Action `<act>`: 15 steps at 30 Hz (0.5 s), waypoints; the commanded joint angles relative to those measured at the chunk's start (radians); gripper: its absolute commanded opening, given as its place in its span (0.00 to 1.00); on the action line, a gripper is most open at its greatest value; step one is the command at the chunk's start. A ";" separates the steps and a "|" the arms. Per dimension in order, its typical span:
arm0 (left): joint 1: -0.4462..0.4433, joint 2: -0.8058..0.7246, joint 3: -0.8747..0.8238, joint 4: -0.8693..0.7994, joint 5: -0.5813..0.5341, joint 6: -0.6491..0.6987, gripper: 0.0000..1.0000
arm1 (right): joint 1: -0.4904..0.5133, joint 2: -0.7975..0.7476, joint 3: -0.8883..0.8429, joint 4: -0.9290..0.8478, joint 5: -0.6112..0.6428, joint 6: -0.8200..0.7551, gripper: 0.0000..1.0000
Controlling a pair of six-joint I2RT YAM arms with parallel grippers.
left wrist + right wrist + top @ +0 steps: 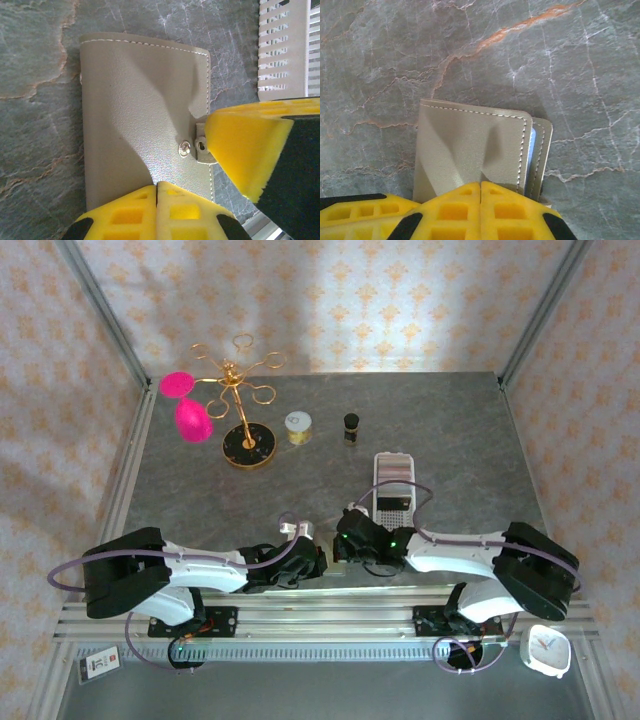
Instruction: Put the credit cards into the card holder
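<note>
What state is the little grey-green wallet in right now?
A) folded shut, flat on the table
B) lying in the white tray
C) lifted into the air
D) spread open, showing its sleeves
A: the card holder lies flat on the table, cover folded over, beside the white tray.

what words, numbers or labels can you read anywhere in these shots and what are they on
No text is clear enough to quote.
White tag at the near left edge: dark print and a red mark, too small to read.
White clock at the near right corner: dial marks too small to read.
Gold tin lid: faint mark, blurred.
Card holder: plain cover with stitching and a snap, no lettering.
</note>
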 commanded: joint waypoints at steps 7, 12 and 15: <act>-0.014 0.008 -0.039 -0.023 0.009 -0.009 0.00 | 0.019 0.037 0.004 -0.029 0.002 -0.007 0.00; -0.012 0.009 -0.047 -0.009 0.009 -0.015 0.00 | 0.038 0.041 0.005 -0.007 -0.006 0.002 0.00; -0.012 0.009 -0.051 -0.001 0.011 -0.017 0.00 | 0.041 0.051 0.000 -0.003 -0.006 0.011 0.00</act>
